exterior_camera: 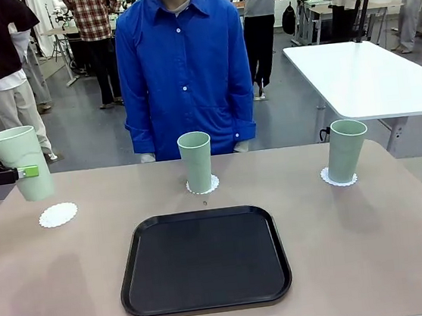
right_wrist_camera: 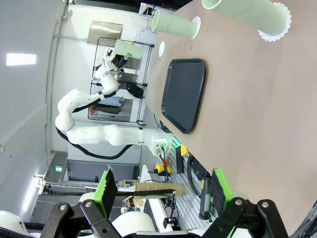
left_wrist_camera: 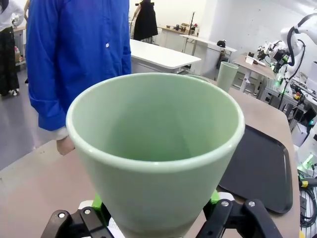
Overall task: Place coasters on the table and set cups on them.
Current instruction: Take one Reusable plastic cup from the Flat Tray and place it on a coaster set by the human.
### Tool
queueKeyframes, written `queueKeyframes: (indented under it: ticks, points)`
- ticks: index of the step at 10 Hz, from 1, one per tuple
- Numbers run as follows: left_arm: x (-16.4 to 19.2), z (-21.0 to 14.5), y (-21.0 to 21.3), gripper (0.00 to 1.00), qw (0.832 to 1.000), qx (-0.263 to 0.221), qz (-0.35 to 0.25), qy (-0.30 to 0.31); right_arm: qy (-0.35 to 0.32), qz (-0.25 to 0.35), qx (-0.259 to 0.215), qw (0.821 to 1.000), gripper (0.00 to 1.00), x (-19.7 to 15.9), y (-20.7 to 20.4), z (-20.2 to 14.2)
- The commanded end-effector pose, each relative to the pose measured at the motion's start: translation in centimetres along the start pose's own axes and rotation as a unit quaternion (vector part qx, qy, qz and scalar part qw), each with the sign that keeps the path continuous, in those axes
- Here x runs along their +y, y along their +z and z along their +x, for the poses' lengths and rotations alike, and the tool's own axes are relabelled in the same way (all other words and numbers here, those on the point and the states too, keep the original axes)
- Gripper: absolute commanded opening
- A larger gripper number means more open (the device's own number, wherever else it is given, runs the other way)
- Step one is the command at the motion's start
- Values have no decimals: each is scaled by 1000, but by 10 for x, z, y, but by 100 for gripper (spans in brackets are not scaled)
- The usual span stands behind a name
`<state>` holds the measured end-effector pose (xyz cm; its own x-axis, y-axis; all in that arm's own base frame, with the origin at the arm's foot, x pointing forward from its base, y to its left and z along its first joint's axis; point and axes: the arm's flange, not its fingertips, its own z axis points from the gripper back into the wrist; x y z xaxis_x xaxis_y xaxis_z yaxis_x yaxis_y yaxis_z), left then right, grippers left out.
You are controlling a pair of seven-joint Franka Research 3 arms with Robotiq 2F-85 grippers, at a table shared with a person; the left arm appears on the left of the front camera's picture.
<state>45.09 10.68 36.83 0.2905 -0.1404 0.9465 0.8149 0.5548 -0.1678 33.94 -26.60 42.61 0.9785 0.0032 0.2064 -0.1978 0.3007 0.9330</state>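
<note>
The left wrist view looks down into the pale mint cup (left_wrist_camera: 156, 148) clamped in the left gripper (left_wrist_camera: 156, 218), while the front view shows it tilted in the air above a bare lacy coaster (exterior_camera: 58, 215) on the table (exterior_camera: 373, 246), and the right gripper (right_wrist_camera: 161, 191) gapes empty.

On the worktop (exterior_camera: 373, 246) we see a tray (exterior_camera: 204, 260) at the near middle, with one cup (exterior_camera: 196, 162) standing on a coaster (exterior_camera: 203, 185) just behind it and in front of the person (exterior_camera: 184, 66). A second cup (exterior_camera: 346, 150) stands on its coaster (exterior_camera: 338, 178) toward the far right. At far left, a third coaster (exterior_camera: 58, 214) lies bare, and our left end effector (exterior_camera: 33, 171) holds the third cup (exterior_camera: 24, 162) in the air just above and behind it.
</note>
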Motion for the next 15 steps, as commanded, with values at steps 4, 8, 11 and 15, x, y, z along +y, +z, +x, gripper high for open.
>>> queueKeyframes:
  ticks: [4, 8, 11, 15]
  points:
    - [2, -4, 2, 86, 1000, 3, 5, 7, -4, -2, 2, 1000, 100, 2, 0, -1]
    - [8, -7, -24, 86, 994, 0, -75, -82, -4, -2, 2, 1000, 100, 2, 0, -1]
    - [26, -23, -34, 86, 987, -11, -102, -122, -4, -2, 2, 1000, 100, 2, 0, -1]
    - [56, -39, -29, 86, 989, -6, -102, -108, -4, -2, 2, 1000, 100, 2, 0, -1]
